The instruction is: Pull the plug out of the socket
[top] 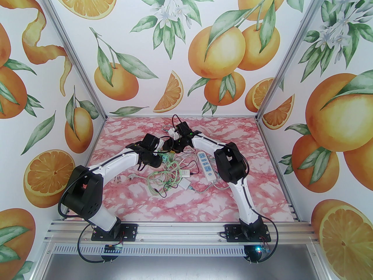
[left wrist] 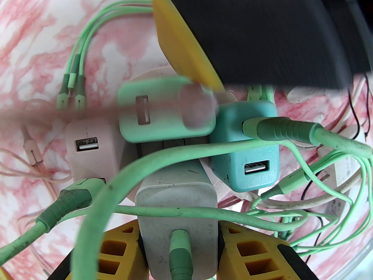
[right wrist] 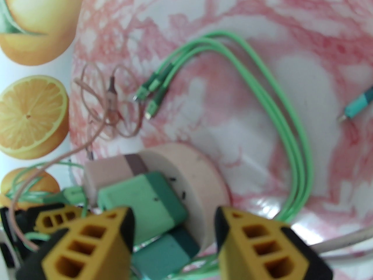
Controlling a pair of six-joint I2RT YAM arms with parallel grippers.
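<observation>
Grey-white plug (left wrist: 177,203), long axis lying along the left claw (left wrist: 177,229) clamping it (right claw (right wrist: 174,214): grip unclear).

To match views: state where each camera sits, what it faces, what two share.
Top external: high behind, facing down on the table; left arm, right arm show.
Left wrist: over the white charger, left gripper fingers flanking it.
Right wrist: facing the round socket; right gripper in front.
Wrist views share the mint charger.

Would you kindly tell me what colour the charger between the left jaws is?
White charger, best seen in the left wrist view.
</observation>
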